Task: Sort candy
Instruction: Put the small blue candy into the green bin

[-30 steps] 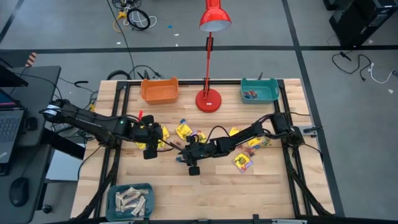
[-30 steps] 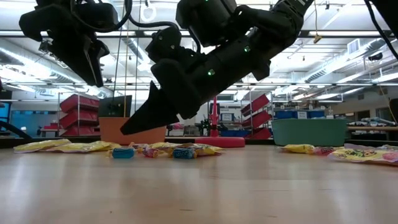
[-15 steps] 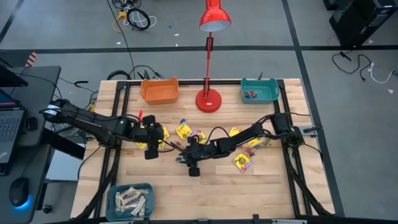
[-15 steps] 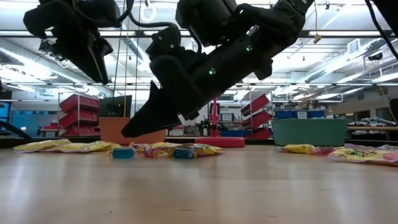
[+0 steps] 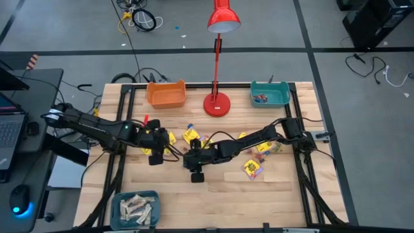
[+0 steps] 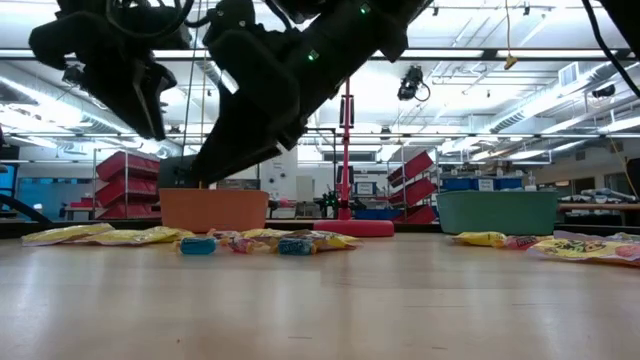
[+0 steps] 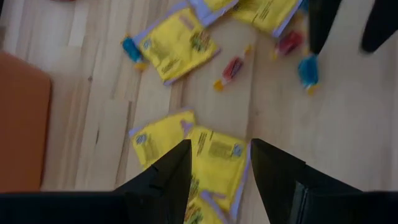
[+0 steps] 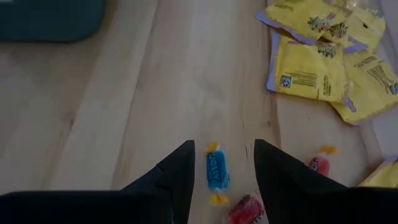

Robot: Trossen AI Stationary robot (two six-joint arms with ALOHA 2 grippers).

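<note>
red lamp (image 5: 217, 102) stands between orange bin (image 5: 166, 94) and teal bin (image 5: 270, 94). candy (image 5: 191, 136) scattered mid-worktop (image 5: 226, 194). right gripper (image 8: 216, 163) jaws released, raised above blue candy (image 8: 216, 172), not touching. left gripper (image 7: 217, 163) jaws released over yellow packets (image 7: 214, 155).

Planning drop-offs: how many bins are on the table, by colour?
orange bin: 1
teal bins: 2, one by the lamp-side edge, one holding beige bars at the opposite edge
Total: 3

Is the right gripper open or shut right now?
Open: the right gripper shows a clear gap between its fingers, with a blue wrapped candy lying on the table below them.
</note>
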